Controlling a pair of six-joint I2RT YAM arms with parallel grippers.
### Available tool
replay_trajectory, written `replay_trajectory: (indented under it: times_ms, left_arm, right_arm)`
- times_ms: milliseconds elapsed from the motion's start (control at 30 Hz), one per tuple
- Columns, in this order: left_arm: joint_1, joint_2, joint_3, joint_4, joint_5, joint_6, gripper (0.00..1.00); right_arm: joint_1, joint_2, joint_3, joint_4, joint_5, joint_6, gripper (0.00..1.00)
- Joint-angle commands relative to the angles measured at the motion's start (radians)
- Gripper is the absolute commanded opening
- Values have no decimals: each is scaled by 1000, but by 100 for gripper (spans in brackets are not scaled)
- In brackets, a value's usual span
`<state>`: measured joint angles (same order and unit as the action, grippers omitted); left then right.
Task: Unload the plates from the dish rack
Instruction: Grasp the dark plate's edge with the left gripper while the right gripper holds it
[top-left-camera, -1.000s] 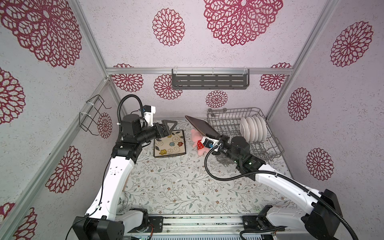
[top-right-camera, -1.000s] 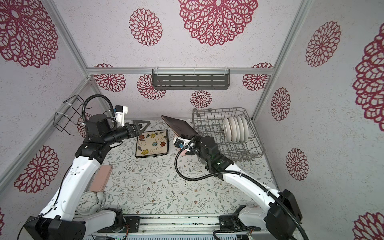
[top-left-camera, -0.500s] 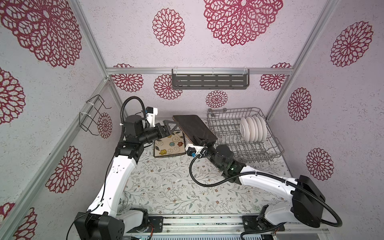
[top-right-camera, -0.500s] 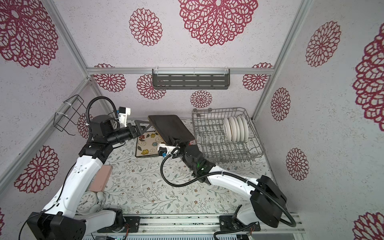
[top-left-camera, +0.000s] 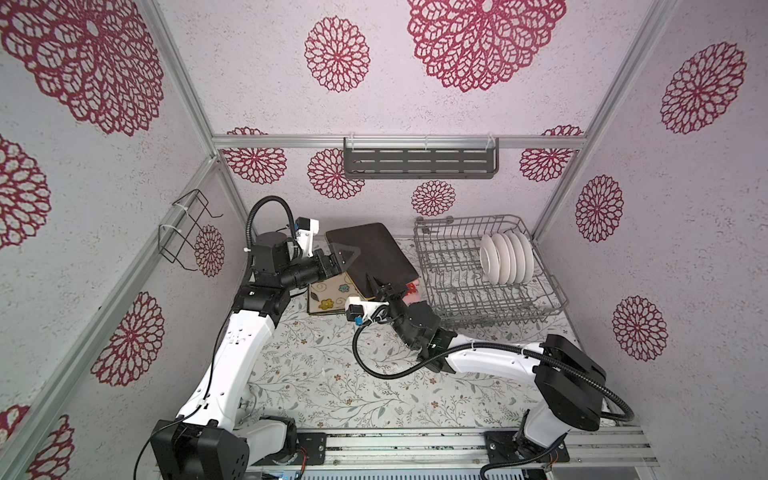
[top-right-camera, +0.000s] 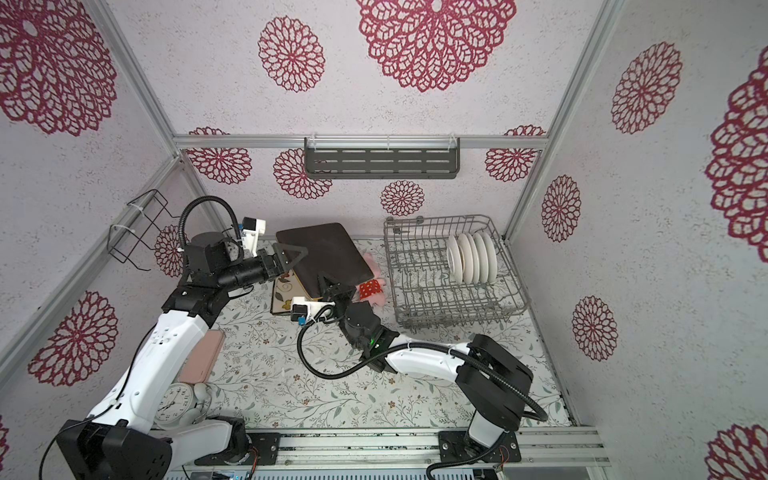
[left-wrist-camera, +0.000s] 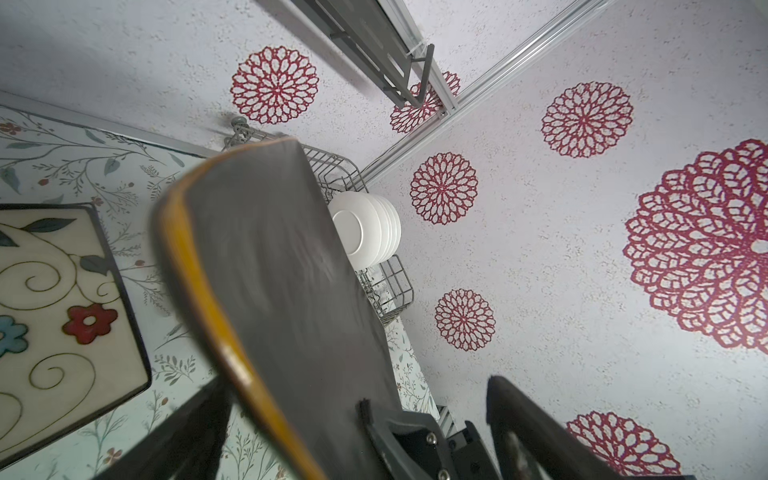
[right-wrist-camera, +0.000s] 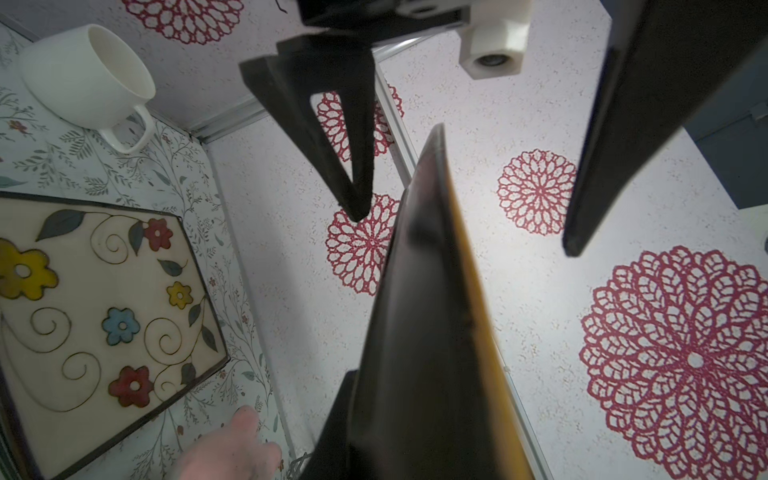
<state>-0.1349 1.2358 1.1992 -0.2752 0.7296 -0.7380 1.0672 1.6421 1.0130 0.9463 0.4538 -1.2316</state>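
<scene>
Grey wire dish rack sits back right on the table, with a row of round white plates standing on edge toward its right side. Dark square plate is held up just left of the rack, with the right gripper pinched onto its near edge. Left gripper is spread wide, one finger on each side of that plate, and I can't see it touching. Cream flowered plate lies flat underneath. An alarm clock with black numerals lies by the left arm's base.
</scene>
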Motion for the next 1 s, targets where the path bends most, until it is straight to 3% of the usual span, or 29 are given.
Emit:
replay_trajectory:
  times_ms: [0, 200, 533, 633, 700, 733, 767, 967]
  left_arm:
    - [-6, 9, -3, 7, 14, -8, 97]
    - [-5, 23, -6, 18, 25, -8, 100]
    - [-8, 33, -17, 76, 81, -23, 80]
    - [-9, 41, -12, 79, 95, -24, 66]
    - [-11, 44, -10, 66, 81, -25, 20]
    - [-11, 44, -7, 52, 66, -19, 4]
    - [-12, 42, -7, 46, 55, -14, 0]
    - [-14, 33, -11, 48, 42, -12, 0]
  right_arm:
    - [15, -45, 93, 324, 58, -70, 0]
    - [39, -17, 122, 345, 73, -93, 0]
    - [74, 40, 172, 379, 106, -153, 0]
    - [80, 52, 180, 394, 109, -162, 0]
    - [82, 59, 184, 397, 109, -167, 0]
    - [83, 62, 186, 401, 108, -170, 0]
    - [83, 64, 188, 402, 107, -172, 0]
    - [85, 70, 193, 404, 109, -180, 0]
